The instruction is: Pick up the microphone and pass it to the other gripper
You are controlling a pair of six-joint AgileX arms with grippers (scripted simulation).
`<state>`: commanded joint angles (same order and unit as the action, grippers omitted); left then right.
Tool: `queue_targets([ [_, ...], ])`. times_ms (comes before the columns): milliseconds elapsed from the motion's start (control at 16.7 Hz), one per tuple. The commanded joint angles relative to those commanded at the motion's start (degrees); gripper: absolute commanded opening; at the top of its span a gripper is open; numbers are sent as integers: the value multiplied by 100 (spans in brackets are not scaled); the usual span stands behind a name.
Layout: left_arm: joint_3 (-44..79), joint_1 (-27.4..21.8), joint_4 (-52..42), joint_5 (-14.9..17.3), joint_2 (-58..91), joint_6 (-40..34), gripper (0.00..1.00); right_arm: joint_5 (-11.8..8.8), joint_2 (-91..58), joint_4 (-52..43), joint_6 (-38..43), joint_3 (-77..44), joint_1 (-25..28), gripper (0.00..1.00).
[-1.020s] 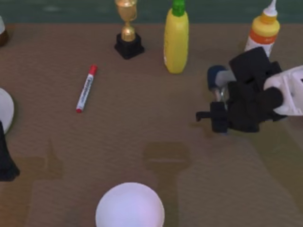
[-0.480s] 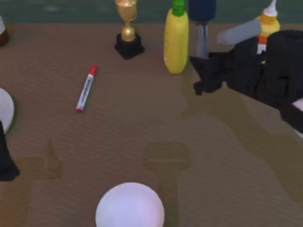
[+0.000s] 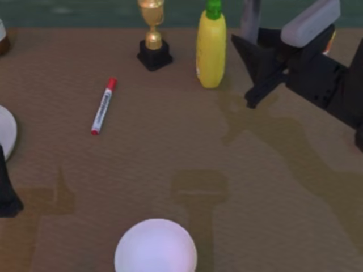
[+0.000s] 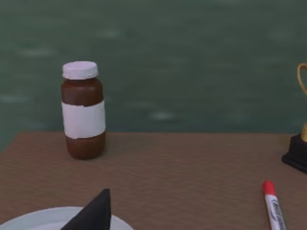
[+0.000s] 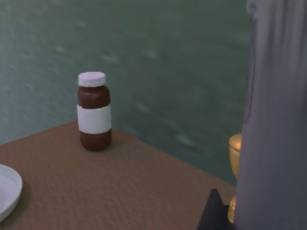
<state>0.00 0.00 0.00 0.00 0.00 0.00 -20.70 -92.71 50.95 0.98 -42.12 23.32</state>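
Observation:
My right gripper [image 3: 255,65] is raised high at the back right of the table, close under the top camera, and is shut on the microphone. Only the microphone's grey handle [image 3: 250,17] shows there, rising past the frame's upper edge, so its dark blue head is out of view. In the right wrist view the handle [image 5: 276,120] fills the side as a tall grey column beside one black fingertip [image 5: 213,211]. The other gripper, my left one [image 3: 5,195], sits parked at the table's left edge, far from the microphone. One black fingertip [image 4: 93,213] of it shows above a white plate.
A red-capped white marker [image 3: 103,106] lies at the left middle. A gold trophy [image 3: 153,34] and a yellow bottle [image 3: 211,48] stand along the back edge. A brown jar [image 4: 84,112] stands at the far left corner, a white plate [image 3: 4,130] at the left edge, a white dome [image 3: 156,246] at the front.
My right gripper has lifted the microphone off the table and swung it up and towards the back edge, turning it from lying to upright. The left arm has not moved.

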Motion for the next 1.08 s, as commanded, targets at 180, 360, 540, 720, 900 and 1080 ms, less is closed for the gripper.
queue_targets([
  [180,0,0,0,0,0,0,100,8,-20,-13,16,-27,23,0],
  [360,0,0,0,0,0,0,100,198,-32,22,12,-41,216,0],
  [540,0,0,0,0,0,0,100,670,-56,93,29,-58,694,0],
  [720,0,0,0,0,0,0,100,1108,-52,164,52,-79,1169,0],
  [900,0,0,0,0,0,0,100,1218,-42,187,55,-90,1284,0],
  [1080,0,0,0,0,0,0,100,1201,-42,183,63,-72,1267,0],
])
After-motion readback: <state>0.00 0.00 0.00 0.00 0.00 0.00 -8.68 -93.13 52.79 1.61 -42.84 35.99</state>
